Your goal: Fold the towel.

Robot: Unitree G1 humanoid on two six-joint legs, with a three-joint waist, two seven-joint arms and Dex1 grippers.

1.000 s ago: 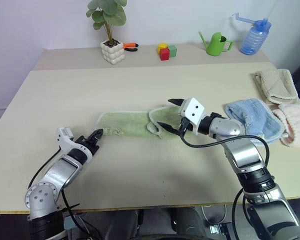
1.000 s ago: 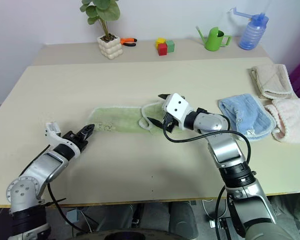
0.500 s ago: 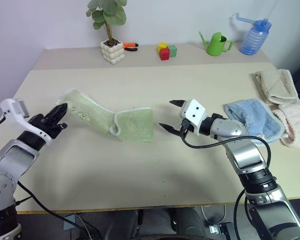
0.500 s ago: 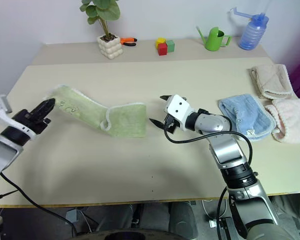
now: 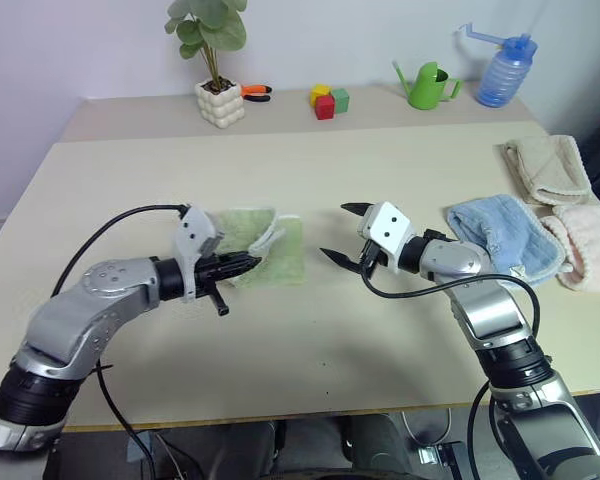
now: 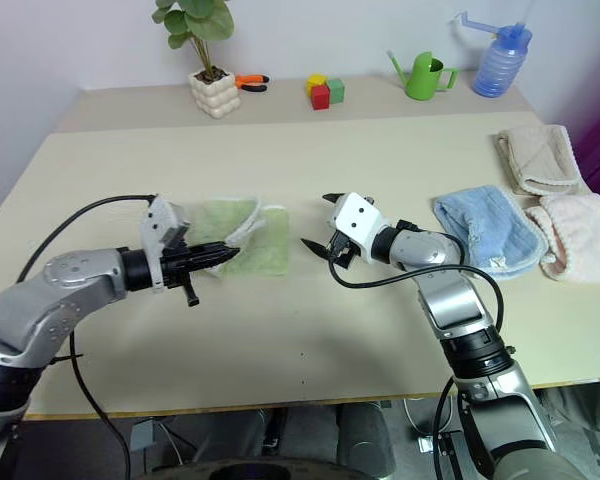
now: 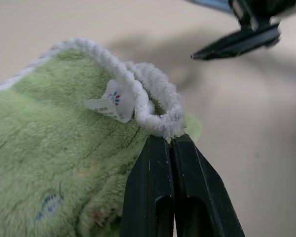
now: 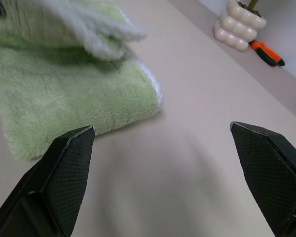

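The light green towel [image 5: 272,250] with white edging lies folded over on itself left of the table's middle. My left gripper [image 5: 248,262] is shut on the towel's white-edged corner [image 7: 160,116], where a small white label hangs, and holds that corner just above the lower layer. My right gripper [image 5: 342,232] hovers open a short way to the right of the towel [image 8: 69,94], its fingers spread wide with nothing between them.
A light blue towel [image 5: 505,238], a beige towel [image 5: 550,170] and a pink towel [image 5: 592,245] lie at the right edge. Along the back stand a potted plant [image 5: 218,95], orange pliers [image 5: 252,92], coloured blocks [image 5: 327,101], a green watering can [image 5: 427,85] and a blue spray bottle [image 5: 500,75].
My left gripper swung out to the left lifting the towel's end, then carried it right and over the other half, so the towel now lies doubled. The right gripper stayed open and stayed put.
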